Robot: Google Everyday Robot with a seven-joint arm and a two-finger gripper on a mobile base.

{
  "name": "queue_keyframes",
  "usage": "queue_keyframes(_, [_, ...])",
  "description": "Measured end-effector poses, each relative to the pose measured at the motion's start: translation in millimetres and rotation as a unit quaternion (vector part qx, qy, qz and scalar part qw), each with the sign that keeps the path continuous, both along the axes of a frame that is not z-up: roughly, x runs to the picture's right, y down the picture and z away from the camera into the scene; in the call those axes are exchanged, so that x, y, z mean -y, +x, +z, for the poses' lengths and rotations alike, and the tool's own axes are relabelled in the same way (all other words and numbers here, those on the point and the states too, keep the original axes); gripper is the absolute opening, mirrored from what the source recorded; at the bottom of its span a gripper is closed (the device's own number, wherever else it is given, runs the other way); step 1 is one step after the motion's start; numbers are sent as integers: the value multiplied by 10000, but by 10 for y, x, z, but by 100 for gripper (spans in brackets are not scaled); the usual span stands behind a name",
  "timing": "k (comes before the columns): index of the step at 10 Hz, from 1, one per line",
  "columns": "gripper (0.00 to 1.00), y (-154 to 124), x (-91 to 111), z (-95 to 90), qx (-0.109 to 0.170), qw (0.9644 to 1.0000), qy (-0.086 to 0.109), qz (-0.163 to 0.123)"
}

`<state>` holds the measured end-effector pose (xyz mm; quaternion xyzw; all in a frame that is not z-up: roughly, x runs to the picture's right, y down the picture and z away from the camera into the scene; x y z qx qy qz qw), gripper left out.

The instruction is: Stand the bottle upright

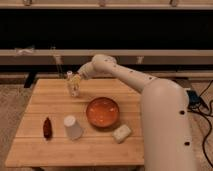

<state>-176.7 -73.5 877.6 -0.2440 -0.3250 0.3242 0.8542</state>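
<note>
My open gripper is above the far left part of the wooden table. It is at the end of the white arm that reaches in from the right. The gripper touches nothing.
An orange bowl sits at the table's middle right. A white cup lies upside down in front of the gripper. A dark red object lies at the left. A pale sponge lies near the front right.
</note>
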Motion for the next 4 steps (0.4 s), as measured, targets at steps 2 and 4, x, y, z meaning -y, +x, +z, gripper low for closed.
queue_keyframes(2, [66, -13, -8, 6, 10, 10000, -34, -28])
queue_keyframes(4, [66, -13, -11, 8, 10, 10000, -35, -30])
